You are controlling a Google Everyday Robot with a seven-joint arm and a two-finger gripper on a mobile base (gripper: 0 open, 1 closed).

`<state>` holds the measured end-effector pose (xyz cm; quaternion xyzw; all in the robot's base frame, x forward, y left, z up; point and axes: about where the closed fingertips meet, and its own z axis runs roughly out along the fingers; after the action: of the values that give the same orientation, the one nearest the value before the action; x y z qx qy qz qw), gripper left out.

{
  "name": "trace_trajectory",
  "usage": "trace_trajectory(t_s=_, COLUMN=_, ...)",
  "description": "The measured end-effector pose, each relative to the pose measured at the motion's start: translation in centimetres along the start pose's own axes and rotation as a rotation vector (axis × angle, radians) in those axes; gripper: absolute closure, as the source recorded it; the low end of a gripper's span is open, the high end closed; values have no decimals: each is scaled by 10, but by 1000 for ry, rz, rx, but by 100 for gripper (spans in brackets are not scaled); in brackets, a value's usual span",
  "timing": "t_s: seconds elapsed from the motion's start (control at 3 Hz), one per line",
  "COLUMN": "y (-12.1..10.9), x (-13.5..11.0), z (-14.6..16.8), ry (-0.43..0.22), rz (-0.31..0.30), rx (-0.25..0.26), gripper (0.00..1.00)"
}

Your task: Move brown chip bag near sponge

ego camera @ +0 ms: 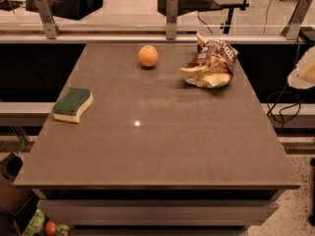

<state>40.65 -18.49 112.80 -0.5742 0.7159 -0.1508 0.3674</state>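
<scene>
The brown chip bag (210,63) lies crumpled at the far right of the grey-brown table (157,146), dark brown on top and pale yellow at its lower end. The sponge (73,103), green on top over yellow foam, lies flat near the table's left edge, far from the bag. My gripper is partly in view. Only a pale rounded shape (304,70) shows at the right edge of the frame, beyond the table, and it is part of my gripper. Nothing touches the bag or the sponge.
An orange (148,56) sits at the far middle of the table, left of the bag. A rail with metal posts (172,17) runs behind the table. Cables (285,109) hang at the right. A bin with produce (47,226) is on the floor at bottom left.
</scene>
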Motion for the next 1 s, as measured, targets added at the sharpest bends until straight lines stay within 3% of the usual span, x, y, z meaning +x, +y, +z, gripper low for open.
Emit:
trace_trajectory(t_s=0.67, y=0, x=0, z=0, ry=0, rz=0, rx=1, gripper=0)
trace_trajectory(t_s=1.0, y=-23, x=-13, z=20, ry=-34, rz=14, rx=42, gripper=0)
